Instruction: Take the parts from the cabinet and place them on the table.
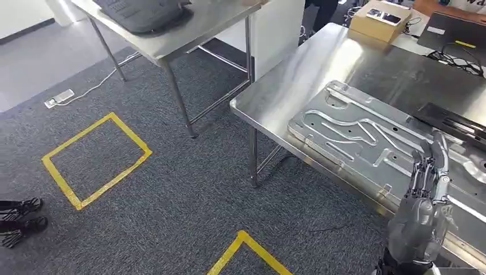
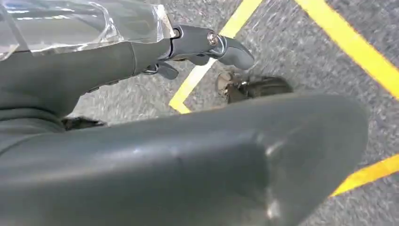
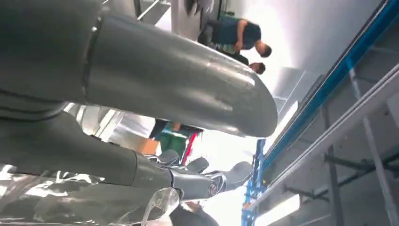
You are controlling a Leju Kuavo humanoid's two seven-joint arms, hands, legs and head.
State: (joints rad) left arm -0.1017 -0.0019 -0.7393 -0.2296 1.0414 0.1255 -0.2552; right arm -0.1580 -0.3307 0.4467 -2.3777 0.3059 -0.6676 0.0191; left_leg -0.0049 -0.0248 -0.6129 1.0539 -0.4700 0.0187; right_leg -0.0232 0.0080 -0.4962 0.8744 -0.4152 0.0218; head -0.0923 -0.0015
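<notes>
Upright, right robot hand [image 1: 424,209], fingers extended

Large silver ribbed metal panel [image 1: 367,143] lying flat on steel table [image 1: 321,69]

Right hand [image 1: 423,212]: matte grey palm shell, silver-and-black segmented fingers. Left hand [image 2: 141,141]: thick smooth grey thumb, dark fingers, silver pivot screw, clear plastic wrap.

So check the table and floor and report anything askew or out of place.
The large metal panel lies roughly straight on the steel table, one long edge close to the table's front edge. The right hand hovers at that edge. A power strip lies loose on the floor.
</notes>
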